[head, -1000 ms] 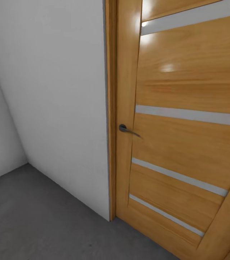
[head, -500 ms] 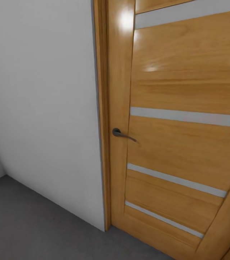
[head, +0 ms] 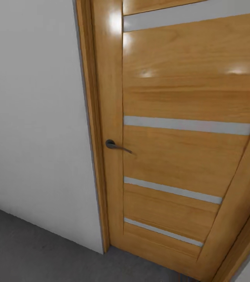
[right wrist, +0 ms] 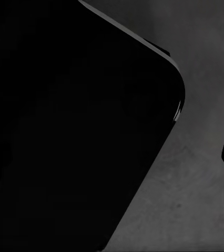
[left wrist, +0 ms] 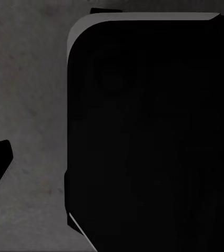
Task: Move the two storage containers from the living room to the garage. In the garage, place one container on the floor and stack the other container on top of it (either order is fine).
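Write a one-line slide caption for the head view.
Facing a light wooden door with frosted glass strips and a dark lever handle, beside a white wall on grey concrete floor.

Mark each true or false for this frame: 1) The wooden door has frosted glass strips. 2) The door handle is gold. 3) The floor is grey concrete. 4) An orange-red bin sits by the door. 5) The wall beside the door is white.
1) True: the wooden door carries pale frosted glass strips.
2) False: the door handle is dark grey.
3) True: the floor is dark grey concrete.
4) False: nothing stands by the door.
5) True: the wall is plain white.
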{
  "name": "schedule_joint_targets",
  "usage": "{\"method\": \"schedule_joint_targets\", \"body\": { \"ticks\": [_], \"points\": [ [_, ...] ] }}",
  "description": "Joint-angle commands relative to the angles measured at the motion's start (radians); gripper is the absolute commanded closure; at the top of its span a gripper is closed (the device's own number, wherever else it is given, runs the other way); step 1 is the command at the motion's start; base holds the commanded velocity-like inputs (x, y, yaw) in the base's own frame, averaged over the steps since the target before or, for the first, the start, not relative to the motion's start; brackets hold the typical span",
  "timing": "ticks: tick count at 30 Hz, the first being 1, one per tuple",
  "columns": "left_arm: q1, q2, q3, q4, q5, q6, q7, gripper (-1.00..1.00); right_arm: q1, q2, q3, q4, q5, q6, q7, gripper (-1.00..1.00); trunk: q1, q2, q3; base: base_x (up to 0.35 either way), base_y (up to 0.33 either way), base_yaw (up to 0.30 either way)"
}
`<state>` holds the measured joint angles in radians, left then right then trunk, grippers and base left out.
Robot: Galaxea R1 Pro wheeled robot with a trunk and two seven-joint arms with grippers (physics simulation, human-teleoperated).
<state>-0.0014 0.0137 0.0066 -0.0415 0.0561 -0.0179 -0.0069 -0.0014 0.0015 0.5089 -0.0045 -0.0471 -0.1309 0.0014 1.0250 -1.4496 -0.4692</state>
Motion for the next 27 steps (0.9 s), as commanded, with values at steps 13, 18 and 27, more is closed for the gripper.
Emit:
{"method": "schedule_joint_targets", "body": {
  "ticks": [13, 18, 27],
  "points": [
    [0.0, 0.0, 0.001, 0.0, 0.007, -0.002, -0.001, -1.0, 0.0, 0.0, 0.004, 0.0, -0.005, -0.003, 0.0, -1.0, 0.0, 0.0, -0.001, 0.011, 0.01, -0.251],
    [0.0, 0.0, 0.0, 0.0, 0.006, -0.001, -0.001, -1.0, 0.0, 0.0, 0.004, 0.0, -0.006, -0.003, 0.0, -1.0, 0.0, 0.0, -0.001, 0.232, 0.187, -0.238],
    [0.0, 0.0, 0.0, 0.0, 0.005, -0.001, -0.001, -1.0, 0.0, 0.0, 0.003, 0.0, -0.007, -0.003, 0.0, -1.0, 0.0, 0.0, -0.001, 0.285, 0.208, -0.041]
  ]
}}
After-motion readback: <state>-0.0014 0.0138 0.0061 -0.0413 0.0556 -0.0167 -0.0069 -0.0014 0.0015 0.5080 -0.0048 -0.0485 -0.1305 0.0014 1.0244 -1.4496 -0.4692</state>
